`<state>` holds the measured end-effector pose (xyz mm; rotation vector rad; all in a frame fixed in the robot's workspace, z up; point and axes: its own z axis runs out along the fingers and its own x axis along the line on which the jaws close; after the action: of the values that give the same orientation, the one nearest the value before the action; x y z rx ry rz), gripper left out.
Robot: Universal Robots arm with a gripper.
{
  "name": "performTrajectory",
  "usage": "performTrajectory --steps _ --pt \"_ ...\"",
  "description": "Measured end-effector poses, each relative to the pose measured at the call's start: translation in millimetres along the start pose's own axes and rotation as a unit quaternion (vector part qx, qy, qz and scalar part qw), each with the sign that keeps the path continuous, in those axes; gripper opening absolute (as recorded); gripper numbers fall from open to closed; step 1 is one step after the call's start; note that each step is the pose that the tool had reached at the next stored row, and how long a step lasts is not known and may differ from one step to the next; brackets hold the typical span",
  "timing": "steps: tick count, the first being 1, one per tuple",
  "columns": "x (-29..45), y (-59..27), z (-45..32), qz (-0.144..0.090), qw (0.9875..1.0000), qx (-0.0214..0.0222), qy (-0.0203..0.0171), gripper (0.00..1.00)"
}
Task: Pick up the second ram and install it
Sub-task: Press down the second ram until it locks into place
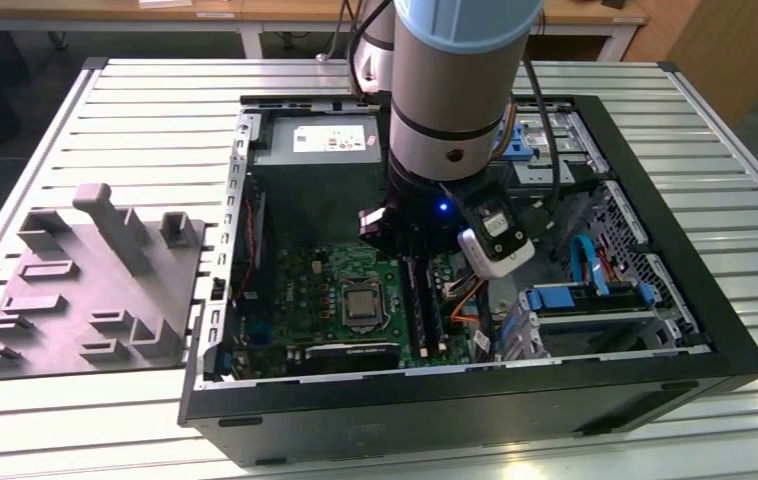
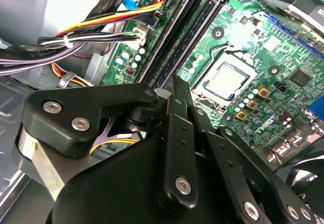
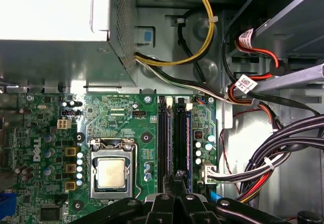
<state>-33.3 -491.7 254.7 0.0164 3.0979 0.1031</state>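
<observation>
The gripper (image 3: 177, 191) has its fingers pressed nearly together (whether anything sits between them I cannot tell) directly over the second ram (image 3: 185, 143), which stands in its slot at three o'clock from the silver socket (image 3: 112, 173). Installation looks close to finished, though full seating is unclear; the grey fixture tray (image 1: 86, 290) lies well apart outside the computer case (image 1: 646, 375).

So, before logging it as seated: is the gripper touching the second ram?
Cannot tell. In the first wrist view the gripper overlaps the second ram at one end, hiding any contact or gap.
</observation>
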Motion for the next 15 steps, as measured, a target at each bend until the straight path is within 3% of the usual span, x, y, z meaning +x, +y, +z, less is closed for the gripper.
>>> performTrajectory --steps 6,15 --pt "0.1 4.2 0.4 0.000 1.0000 0.0000 0.0000 0.10" --pt "0.3 19.7 2.4 0.000 1.0000 0.0000 0.0000 0.10"
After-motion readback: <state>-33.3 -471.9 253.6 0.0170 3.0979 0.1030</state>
